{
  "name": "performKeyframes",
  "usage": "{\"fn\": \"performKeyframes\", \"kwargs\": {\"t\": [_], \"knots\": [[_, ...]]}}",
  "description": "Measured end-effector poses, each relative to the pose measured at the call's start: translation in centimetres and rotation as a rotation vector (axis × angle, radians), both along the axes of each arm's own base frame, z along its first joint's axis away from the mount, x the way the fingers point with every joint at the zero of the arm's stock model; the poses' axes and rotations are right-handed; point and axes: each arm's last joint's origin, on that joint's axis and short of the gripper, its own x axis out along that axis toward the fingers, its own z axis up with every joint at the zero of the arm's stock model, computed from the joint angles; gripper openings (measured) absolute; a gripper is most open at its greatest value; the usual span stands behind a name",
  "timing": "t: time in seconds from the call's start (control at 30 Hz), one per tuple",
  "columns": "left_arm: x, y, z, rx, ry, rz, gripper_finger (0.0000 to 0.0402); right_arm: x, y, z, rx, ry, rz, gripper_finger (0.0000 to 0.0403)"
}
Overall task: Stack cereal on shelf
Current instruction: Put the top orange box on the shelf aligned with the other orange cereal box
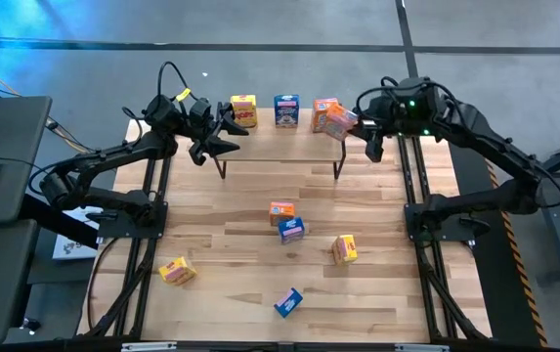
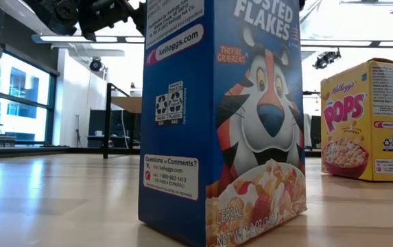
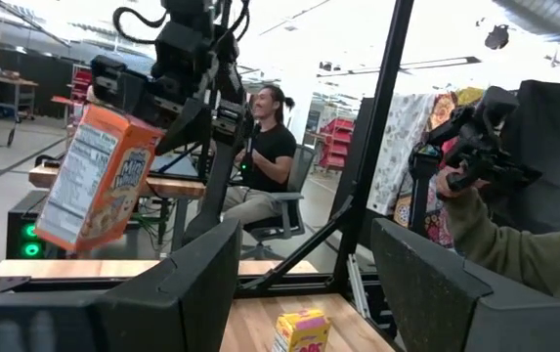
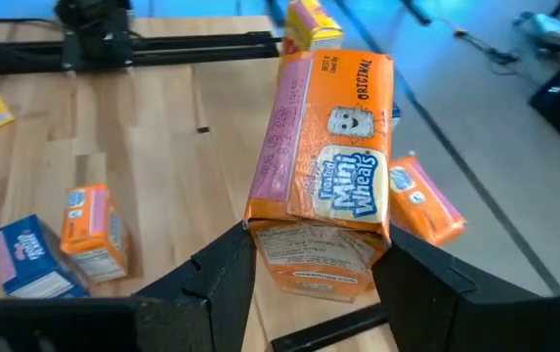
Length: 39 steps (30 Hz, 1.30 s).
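The shelf (image 1: 270, 137) stands at the table's far middle. A yellow cereal box (image 1: 243, 110), a blue one (image 1: 286, 110) and an orange one (image 1: 322, 110) stand on its plank. My right gripper (image 1: 356, 125) is over the shelf's right end, shut on another orange cereal box (image 4: 323, 166). This box also shows in the left wrist view (image 3: 99, 181). My left gripper (image 1: 229, 139) hovers open by the shelf's left end, with nothing between its fingers (image 3: 196, 274). My right gripper pinches the orange box between its two fingers (image 4: 226, 264) at the end nearest the wrist (image 4: 314, 249), one finger on each side. The fingers slant downward from the table's right. The box is lifted clear of the plank and tilts below the gripper.
Loose boxes lie on the table: orange (image 1: 281, 210), blue (image 1: 291, 230), yellow (image 1: 345, 248), yellow (image 1: 177, 271) and blue (image 1: 287, 301). Black frame rails run down both table sides. Beyond the table a person sits, and another person's hand holds a black robot arm.
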Motion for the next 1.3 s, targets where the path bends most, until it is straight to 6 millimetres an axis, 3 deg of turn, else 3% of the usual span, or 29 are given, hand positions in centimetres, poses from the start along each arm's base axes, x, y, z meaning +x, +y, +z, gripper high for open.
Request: {"fn": "performKeyframes", "kwargs": {"t": [0.27, 0.9, 1.13, 1.3], "knots": [[0.0, 0.0, 0.0, 0.000, 0.000, 0.001, 0.0223, 1.4, -3.1, -1.6, 0.081, 0.028, 0.093, 0.0181], [0.0, 0.0, 0.0, 0.000, 0.000, 0.001, 0.0223, 3.4, -7.8, -6.0, 0.165, 0.169, 0.261, 0.0181], [0.0, 0.0, 0.0, 0.000, 0.000, 0.001, 0.0223, 4.4, -8.8, -7.5, 0.165, 0.216, 0.290, 0.0181], [0.0, 0.0, 0.0, 0.000, 0.000, 0.001, 0.0223, 4.3, -9.1, -7.5, 0.134, 0.219, 0.290, 0.0181]]}}
